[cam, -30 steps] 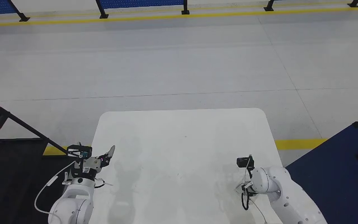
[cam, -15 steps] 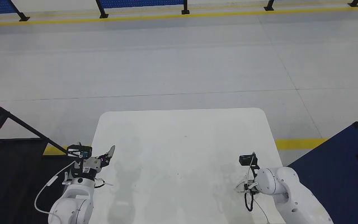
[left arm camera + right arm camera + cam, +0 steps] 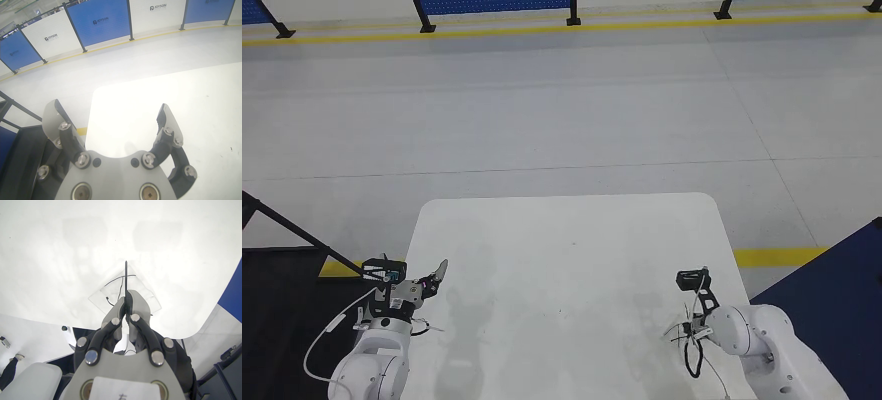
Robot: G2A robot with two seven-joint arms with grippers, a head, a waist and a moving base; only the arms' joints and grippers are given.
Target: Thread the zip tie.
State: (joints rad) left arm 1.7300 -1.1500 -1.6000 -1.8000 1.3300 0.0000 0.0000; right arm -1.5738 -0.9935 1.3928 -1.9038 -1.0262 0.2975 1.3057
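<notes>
Table (image 3: 56, 256); zip tie (image 3: 126, 275) straight beyond right gripper (image 3: 126, 296)

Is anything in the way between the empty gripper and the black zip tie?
Nothing visible does. The right gripper is shut on the zip tie; the left gripper is open at the other side of the table, with its white top between them.

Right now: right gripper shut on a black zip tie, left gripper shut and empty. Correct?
No. The left gripper is open, not shut, and empty; the left wrist view shows its jaws spread wide with nothing between them. The right gripper is indeed shut on the black zip tie.
</notes>
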